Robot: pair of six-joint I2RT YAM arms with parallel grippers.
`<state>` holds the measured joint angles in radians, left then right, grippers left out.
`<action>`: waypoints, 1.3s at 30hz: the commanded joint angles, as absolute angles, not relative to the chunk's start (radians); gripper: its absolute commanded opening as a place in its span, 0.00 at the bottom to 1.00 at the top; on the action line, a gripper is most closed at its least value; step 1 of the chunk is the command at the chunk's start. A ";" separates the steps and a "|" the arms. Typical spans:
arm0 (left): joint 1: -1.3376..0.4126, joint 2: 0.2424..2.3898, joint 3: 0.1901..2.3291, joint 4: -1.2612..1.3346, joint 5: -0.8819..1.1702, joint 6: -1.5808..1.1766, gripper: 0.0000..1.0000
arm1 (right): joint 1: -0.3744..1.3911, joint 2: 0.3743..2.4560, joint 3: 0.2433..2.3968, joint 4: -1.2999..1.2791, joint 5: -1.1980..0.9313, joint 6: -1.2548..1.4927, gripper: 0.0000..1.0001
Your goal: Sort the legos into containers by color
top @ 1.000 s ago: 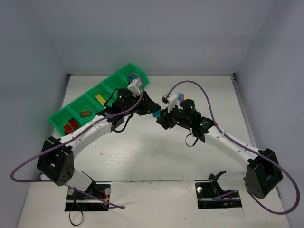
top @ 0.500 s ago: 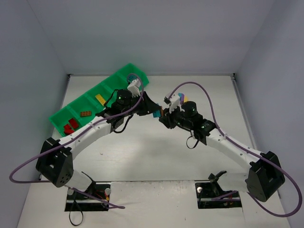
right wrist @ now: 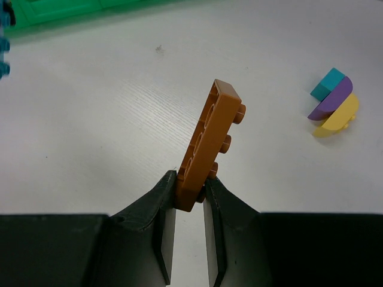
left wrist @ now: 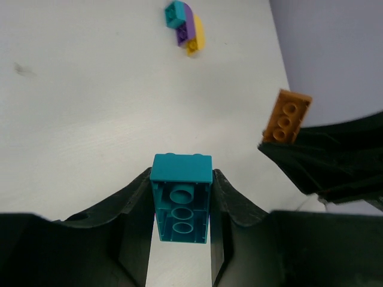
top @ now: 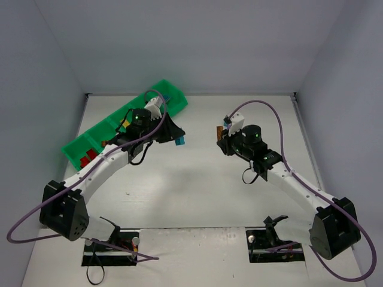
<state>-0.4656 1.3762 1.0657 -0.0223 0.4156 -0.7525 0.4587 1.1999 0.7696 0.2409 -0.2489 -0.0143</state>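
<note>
Left pincer (left wrist: 181, 176): clamped on one teal brick (left wrist: 181, 206). The brick's long axis runs across the fingers and its hollow underside faces the wrist camera.

Right pincer (right wrist: 190, 178): closed on the lower end of one brown-orange plate (right wrist: 212, 128). The plate stands out of the jaws tilted up and to the right, with its studs on the right face.

Governing relation: the green tray (top: 76, 143) lies at the upper left of the overhead frame. Its long axis runs diagonally from lower left up toward the top centre. The left pincer hangs just beside the tray's upper end, on the side toward frame centre, so the teal brick is the nearer load. The right pincer sits right of centre, well apart from the tray, with the left pincer between the two. In my judgement the left arm (top: 108, 164) should deposit first, and the right arm would then have to cross the middle of the worktop (top: 191, 191).

Count:
- Held bricks: two, one per pincer.
- Loose on the worktop: one stack (right wrist: 333, 101) of three pieces (teal, purple and yellow), at the right of the right wrist frame.
- In the tray: red bricks (top: 88, 158) in the lower-left compartment, at least two.
- Not verified: the left arm covers the middle compartments, so neither their contents nor the number of compartments can be confirmed.
</note>
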 commanded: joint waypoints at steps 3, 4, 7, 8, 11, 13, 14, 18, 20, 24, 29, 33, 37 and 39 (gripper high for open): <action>-0.397 1.503 1.309 -0.072 0.253 -0.540 0.03 | 0.459 1.160 0.755 0.273 -0.279 0.000 0.00; -0.390 1.532 1.342 -0.078 0.182 -0.519 0.03 | 0.460 1.151 0.753 0.270 -0.285 0.000 0.00; -0.359 1.653 1.480 -0.052 0.080 -0.445 0.03 | 0.459 1.134 0.752 0.256 -0.301 0.000 0.00; -0.354 1.684 1.514 -0.042 0.065 -0.430 0.03 | 0.459 1.129 0.752 0.253 -0.304 0.000 0.00; -0.339 1.851 1.638 0.026 0.020 -0.367 0.06 | 0.460 1.115 0.759 0.241 -0.331 0.025 0.00; -0.331 1.914 1.724 0.080 0.009 -0.344 0.08 | 0.462 1.112 0.765 0.224 -0.353 0.025 0.00; -0.330 1.945 1.753 0.092 -0.015 -0.335 0.08 | 0.463 1.111 0.770 0.219 -0.362 0.026 0.00; -0.327 2.130 1.923 0.133 -0.035 -0.301 0.09 | 0.466 1.103 0.776 0.201 -0.393 0.028 0.00; -0.324 2.204 1.998 0.173 -0.043 -0.293 0.11 | 0.471 1.101 0.776 0.196 -0.408 0.026 0.00; -0.322 2.307 2.100 0.215 -0.077 -0.284 0.14 | 0.477 1.114 0.785 0.170 -0.417 0.009 0.00; -0.311 2.399 2.190 0.202 -0.112 -0.272 0.21 | 0.480 1.126 0.799 0.149 -0.422 -0.006 0.00; -0.302 2.410 2.206 0.201 -0.110 -0.272 0.51 | 0.482 1.143 0.810 0.138 -0.428 -0.029 0.00; -0.301 2.359 2.162 0.206 -0.097 -0.262 0.67 | 0.485 1.178 0.828 0.138 -0.436 -0.046 0.00; -0.302 2.292 2.135 0.184 -0.089 -0.261 0.70 | 0.491 1.209 0.850 0.138 -0.436 -0.064 0.00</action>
